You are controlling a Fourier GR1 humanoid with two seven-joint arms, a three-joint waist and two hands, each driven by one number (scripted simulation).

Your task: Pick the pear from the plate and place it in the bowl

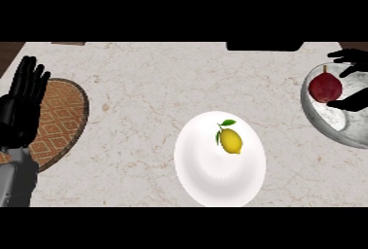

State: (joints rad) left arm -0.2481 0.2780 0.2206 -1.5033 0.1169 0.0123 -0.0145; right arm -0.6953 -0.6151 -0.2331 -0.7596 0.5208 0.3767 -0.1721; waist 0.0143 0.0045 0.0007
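1. Two black hands show over the pale marbled counter (144,97): one at the 9 o'clock edge, one at about 2 o'clock.
2. Left hand (20,104) stands at 9 o'clock with its fingers straight and pointing up, holding nothing, resting above its grey forearm.
3. Under and beside that hand lies a round woven mat (61,121) with a brown diamond pattern, partly hidden by the hand and forearm.
4. Right hand (354,99) is at 2 o'clock, over the bowl (327,124); its fingers and thumb curl round a dark red pear (325,86), with digits showing above and below the fruit.
5. That pear, stem pointing towards 12 o'clock, sits within the rim of the grey marbled bowl; whether it touches the bowl's floor cannot be told.
6. Near 6 o'clock from the counter's middle lies a white plate (215,180).
7. On the plate's upper half, towards 12 o'clock, rests a yellow lemon (230,141) with a green leaf at its top.
8. Plate and bowl are apart, the bowl lying towards 2 o'clock from the plate.
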